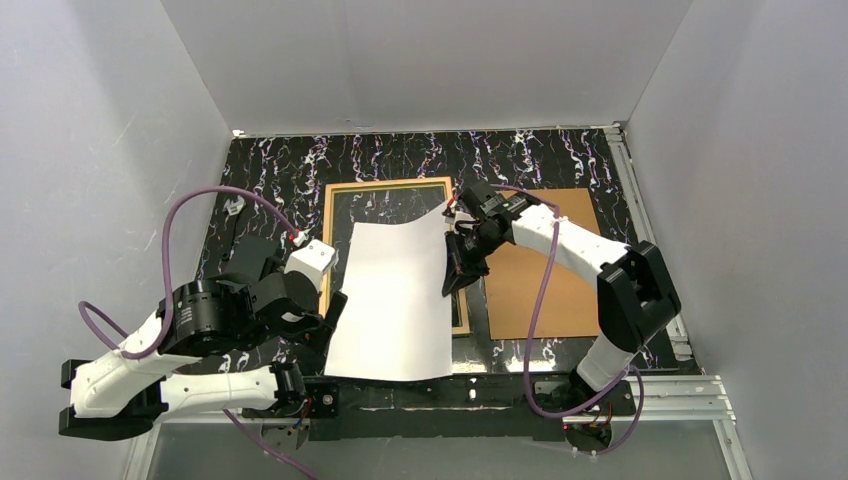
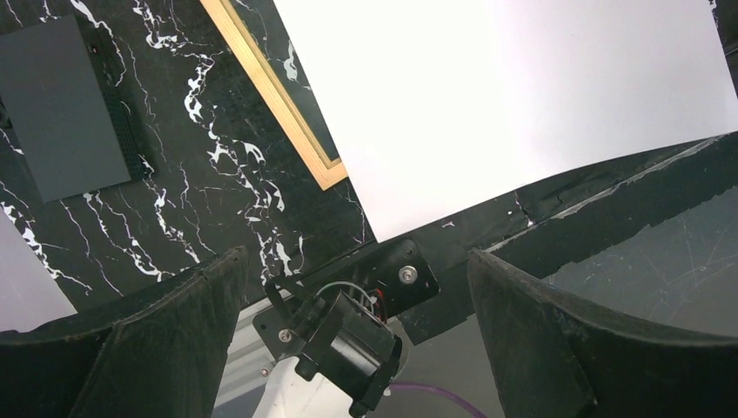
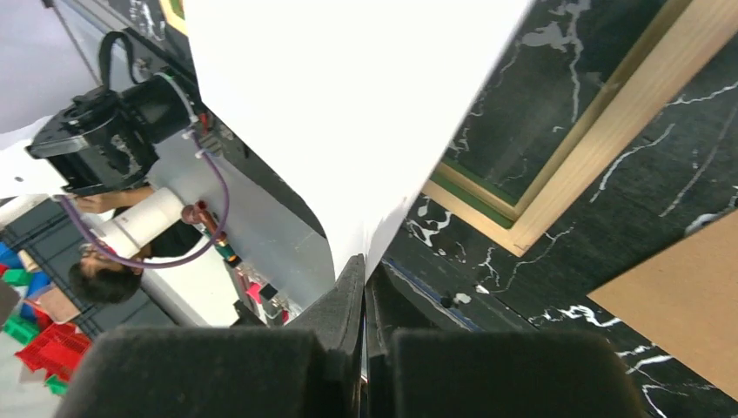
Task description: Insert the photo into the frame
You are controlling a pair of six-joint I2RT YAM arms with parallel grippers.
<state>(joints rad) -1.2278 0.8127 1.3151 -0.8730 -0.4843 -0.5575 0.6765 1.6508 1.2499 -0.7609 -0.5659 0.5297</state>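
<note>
right jaws: shut tight on the right-hand edge of the photo (image 1: pixel 392 300). In the right wrist view we can see the two black pads (image 3: pixel 218 374) pressed together with the sheet nipped between them.
left jaws: wide open with nothing in them. They hang low just off the photo's near-left corner, and the left wrist view shows both fingers (image 2: pixel 174 340) spread apart and the sheet's corner out ahead of them, not touched.
photo: white back facing up, so we can't see the printed side at all. It's bowed rather than flat: the right side is lifted where it's pinched and the far-right corner curls upward.
photo position: draped across the frame (image 1: pixel 388 184), covering its middle and near part. The near edge reaches down to the front rim of the surface (image 1: pixel 270 170), right by the arm bases.
frame: lying flat, tan wood side up, with a thin green strip showing along the inner lip. Its far end, its left rail and most of the right rail peek out from under the sheet, and the black marble pattern shows through the opening.
backing board (image 1: pixel 530 285): brown, flat on the surface just right of the frame, with the right arm (image 1: pixel 560 240) reaching over it.
</note>
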